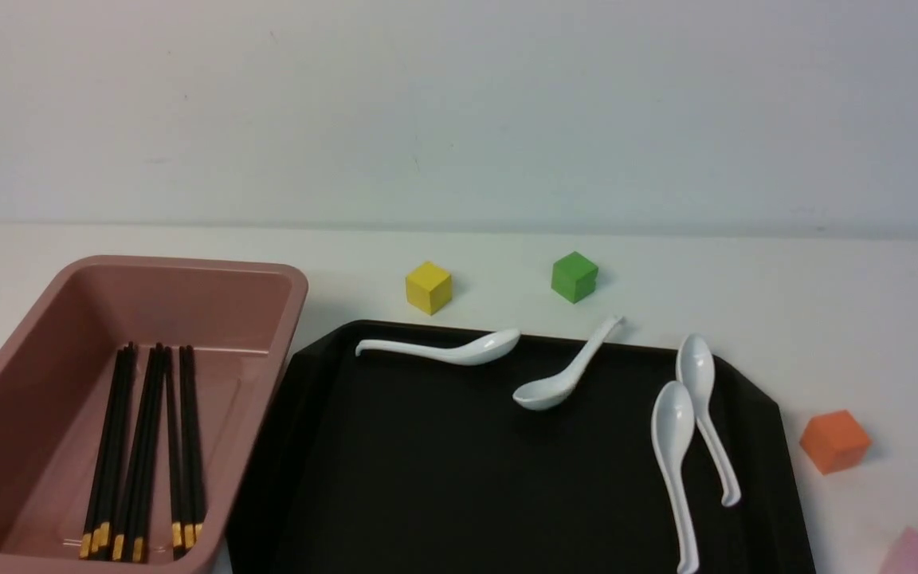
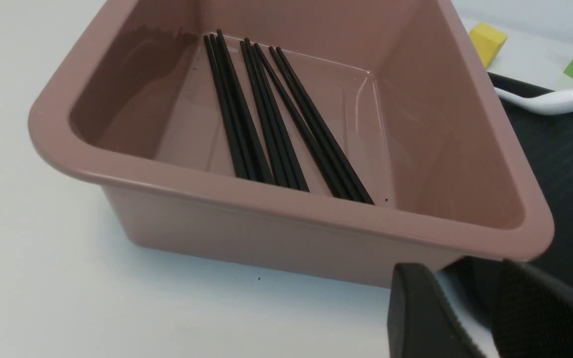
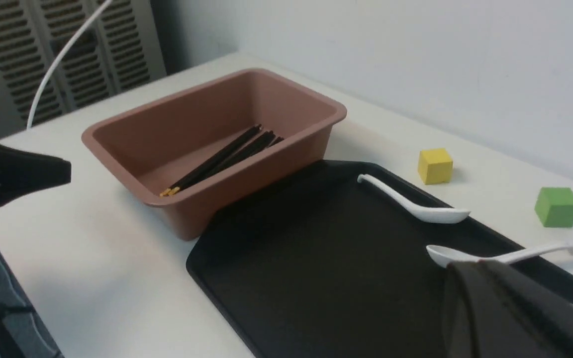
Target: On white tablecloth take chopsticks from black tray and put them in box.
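Looking out from the left gripper [image 2: 460, 283], its two black fingers [image 2: 426, 318] sit a little apart with nothing between them, so it's slightly open and empty. Right past the fingertips is the near corner of the pink box [image 2: 316, 248], just beside the tool. The chopsticks [image 2: 266, 124] are all down on the floor of that box. They lie lengthwise in a loose fan pointing away from the gripper, and the ends closest to it are hidden behind the box wall. From the front you can see those near ends are the ones with the gold bands. The black tray [image 2: 565, 164] is off to the side of the same gripper, tucked up beside the box. Can't tell whether the two actually touch. Everything sits on the white tablecloth [image 2: 43, 248].

Right gripper [image 3: 495, 298]: both dark fingers show in its own camera, pressed together, so it's closed. The tray spreads out ahead of it. Four white spoons [image 1: 672, 422] lie on the tray, the bowl of one just past those fingers and its handle poking over the rim farthest from the grippers. Beyond that far rim, well apart from both tools, are a yellow cube [image 1: 428, 287] and a green cube [image 1: 574, 277]. An orange cube [image 1: 833, 440] sits off the tray on the right gripper's side.
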